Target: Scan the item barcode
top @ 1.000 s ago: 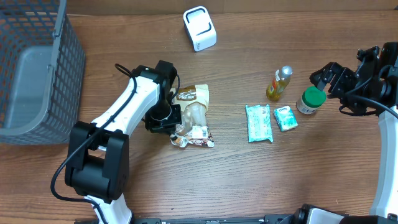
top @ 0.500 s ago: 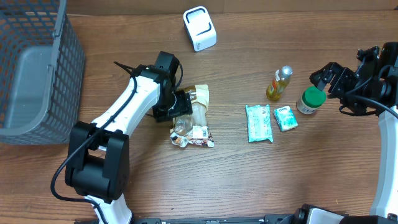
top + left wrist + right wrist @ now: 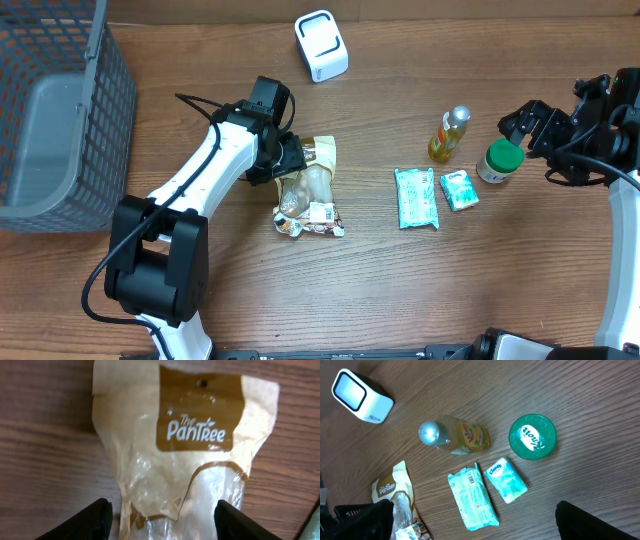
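A tan and clear PanTree snack bag [image 3: 310, 183] lies flat on the wood table, with a white barcode label [image 3: 320, 213] near its lower end. In the left wrist view the bag [image 3: 185, 455] fills the frame. My left gripper [image 3: 287, 160] hovers at the bag's upper left part, open, and its two black fingers [image 3: 95, 520] stand either side of the bag without pinching it. The white scanner [image 3: 321, 45] stands at the back centre, also visible in the right wrist view as the scanner [image 3: 361, 396]. My right gripper [image 3: 522, 125] is open at the far right, holding nothing.
A grey mesh basket [image 3: 60, 110] fills the left edge. A yellow bottle [image 3: 451, 133], a green-lidded jar [image 3: 499, 160], a long teal packet [image 3: 416, 197] and a small teal tissue pack [image 3: 459, 189] lie right of centre, near my right gripper.
My left gripper has opened and moved from the bag's lower left side up toward its top. The bag stayed on the table. The right arm has not moved.
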Motion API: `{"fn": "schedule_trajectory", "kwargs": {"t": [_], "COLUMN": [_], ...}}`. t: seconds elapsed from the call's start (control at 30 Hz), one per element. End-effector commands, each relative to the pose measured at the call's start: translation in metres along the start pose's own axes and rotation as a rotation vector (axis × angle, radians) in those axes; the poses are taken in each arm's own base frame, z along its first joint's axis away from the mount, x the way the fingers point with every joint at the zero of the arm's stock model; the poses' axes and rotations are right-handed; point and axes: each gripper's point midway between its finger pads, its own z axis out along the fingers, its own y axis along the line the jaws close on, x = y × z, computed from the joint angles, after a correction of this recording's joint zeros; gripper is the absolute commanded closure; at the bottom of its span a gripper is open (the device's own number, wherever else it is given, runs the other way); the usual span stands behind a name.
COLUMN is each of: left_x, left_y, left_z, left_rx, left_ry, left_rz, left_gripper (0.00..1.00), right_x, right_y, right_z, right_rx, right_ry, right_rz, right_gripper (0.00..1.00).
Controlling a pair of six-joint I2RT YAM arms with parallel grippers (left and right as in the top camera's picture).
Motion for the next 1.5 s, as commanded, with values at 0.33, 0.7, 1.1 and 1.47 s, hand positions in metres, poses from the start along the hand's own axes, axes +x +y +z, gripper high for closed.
{"fn": "schedule_trajectory", "kwargs": {"t": [0.33, 0.7, 1.1, 1.47], "left_x": [0.004, 0.010, 0.014, 0.028], "left_y": [0.006, 0.002, 0.005, -0.004], "left_z": [0.003, 0.006, 0.008, 0.011], "left_rx": [-0.066, -0.042, -0.098, -0.137], "left_ry": [-0.011, 0.005, -0.011, -0.018], "left_rz": [0.069, 0.011, 0.035, 0.097], "left_gripper": [0.36, 0.39, 0.49, 0.58], "right_x": [-0.004, -0.004, -0.004, -0.004], "right_y": [0.002, 0.002, 0.002, 0.002], "right_z": [-0.008, -0.008, -0.008, -0.008], "right_rx": [-0.003, -0.003, -0.003, -0.003], "right_ry": [-0.028, -0.028, -0.028, -0.028], "right_rz": [-0.006, -0.006, -0.006, -0.006], "right_gripper": [0.00, 0.00, 0.00, 0.00]}}
